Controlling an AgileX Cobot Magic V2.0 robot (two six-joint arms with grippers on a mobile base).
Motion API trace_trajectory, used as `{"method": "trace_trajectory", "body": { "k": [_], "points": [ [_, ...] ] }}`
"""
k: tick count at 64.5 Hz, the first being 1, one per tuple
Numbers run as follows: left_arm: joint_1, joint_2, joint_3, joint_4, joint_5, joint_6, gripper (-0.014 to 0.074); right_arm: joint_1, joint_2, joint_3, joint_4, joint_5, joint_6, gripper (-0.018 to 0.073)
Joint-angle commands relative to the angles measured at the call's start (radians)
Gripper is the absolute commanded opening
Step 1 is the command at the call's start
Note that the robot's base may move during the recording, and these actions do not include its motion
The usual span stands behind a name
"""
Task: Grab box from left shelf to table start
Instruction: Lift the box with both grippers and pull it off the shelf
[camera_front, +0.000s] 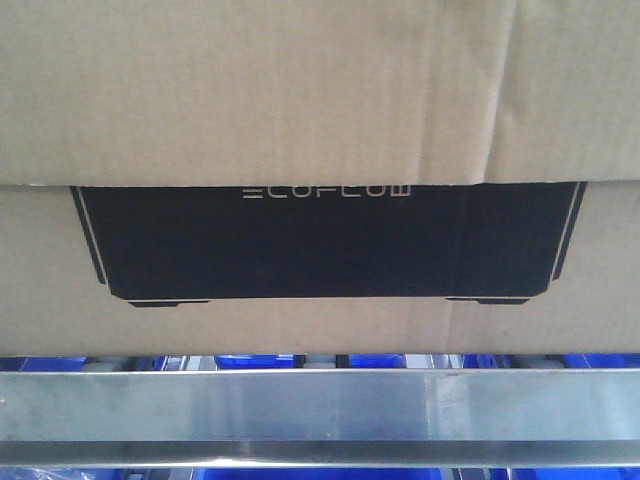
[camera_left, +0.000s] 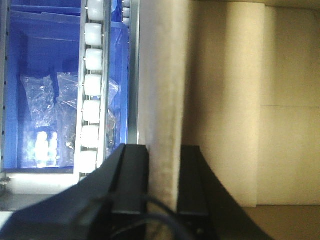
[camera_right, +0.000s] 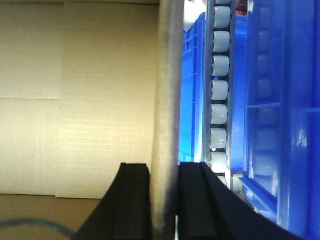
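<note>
The brown cardboard box (camera_front: 320, 100) fills the front view, its black "ECOFLOW" panel (camera_front: 325, 240) just under the overlapping lid. It sits right behind the shelf's silver front rail (camera_front: 320, 405). In the left wrist view my left gripper (camera_left: 163, 150) is shut on the box's left wall (camera_left: 162, 75), seen edge-on, one black finger (camera_left: 132, 175) outside and the other inside. In the right wrist view my right gripper (camera_right: 164, 167) is shut on the right wall (camera_right: 166, 75) the same way. The table is out of view.
White roller tracks (camera_left: 92, 100) (camera_right: 219, 90) run close beside both box walls. Blue plastic bins (camera_left: 45, 60) (camera_right: 290, 125) lie past them, the left one holding clear plastic bags (camera_left: 40, 110). More blue bins (camera_front: 255, 360) show below the rail.
</note>
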Motion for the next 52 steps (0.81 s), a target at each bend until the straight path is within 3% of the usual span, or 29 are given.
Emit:
{"method": "trace_trajectory", "body": {
  "k": [1, 13, 52],
  "points": [
    [-0.005, -0.079, -0.034, -0.025, -0.098, -0.045, -0.0100, -0.002, -0.064, -0.037, 0.034, -0.100, 0.005, 0.0057],
    [-0.005, -0.180, -0.016, 0.000, -0.065, -0.074, -0.0100, -0.002, -0.140, -0.032, 0.034, -0.087, 0.005, 0.0057],
    [-0.005, -0.573, 0.235, 0.002, -0.175, -0.047, -0.0100, -0.002, -0.563, 0.221, 0.039, -0.091, 0.005, 0.0057]
  ]
}}
